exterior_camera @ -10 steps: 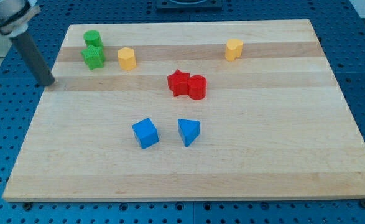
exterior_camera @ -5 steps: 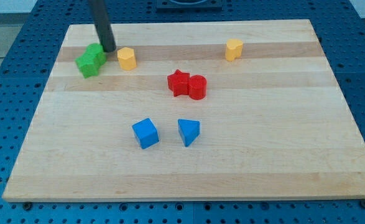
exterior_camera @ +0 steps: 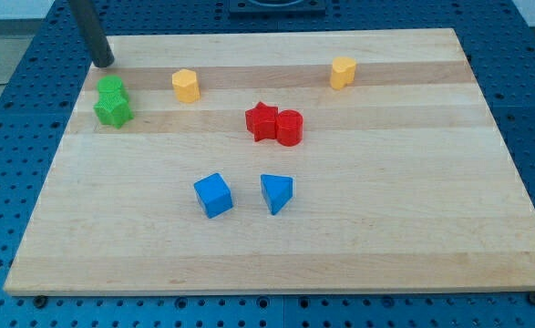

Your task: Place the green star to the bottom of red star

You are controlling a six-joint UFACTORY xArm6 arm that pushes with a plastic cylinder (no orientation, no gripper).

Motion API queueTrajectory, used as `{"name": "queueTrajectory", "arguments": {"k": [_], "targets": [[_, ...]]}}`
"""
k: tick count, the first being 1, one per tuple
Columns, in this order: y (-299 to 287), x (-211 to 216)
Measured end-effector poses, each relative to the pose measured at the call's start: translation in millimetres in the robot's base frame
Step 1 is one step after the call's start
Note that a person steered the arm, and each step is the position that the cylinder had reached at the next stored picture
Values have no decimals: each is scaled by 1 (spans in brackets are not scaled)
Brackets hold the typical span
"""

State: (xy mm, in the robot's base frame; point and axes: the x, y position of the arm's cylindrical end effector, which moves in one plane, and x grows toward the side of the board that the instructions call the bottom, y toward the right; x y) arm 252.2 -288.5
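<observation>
The green star (exterior_camera: 113, 110) lies near the board's upper left, touching a second green block (exterior_camera: 111, 89) just above it. The red star (exterior_camera: 262, 120) sits near the middle of the board, touching a red cylinder (exterior_camera: 289, 128) on its right. My tip (exterior_camera: 104, 63) is at the upper left of the board, just above the green pair and a small gap away from the upper green block.
A yellow block (exterior_camera: 186, 85) lies right of the green pair and another yellow block (exterior_camera: 343, 72) is at the upper right. A blue cube (exterior_camera: 213, 195) and a blue triangular block (exterior_camera: 276, 192) sit below the red pair. The wooden board (exterior_camera: 413, 228) rests on a blue pegboard.
My tip swung from the left edge to the right of the green blocks, then back up-left. The green pair was pushed left and down, the star now lower.
</observation>
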Motion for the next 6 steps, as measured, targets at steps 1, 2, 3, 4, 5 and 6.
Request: {"name": "queueTrajectory", "arguments": {"k": [1, 2, 3, 4, 5, 6], "targets": [[-2, 22], [5, 72], [20, 101], [41, 132], [80, 162], [130, 164]]}}
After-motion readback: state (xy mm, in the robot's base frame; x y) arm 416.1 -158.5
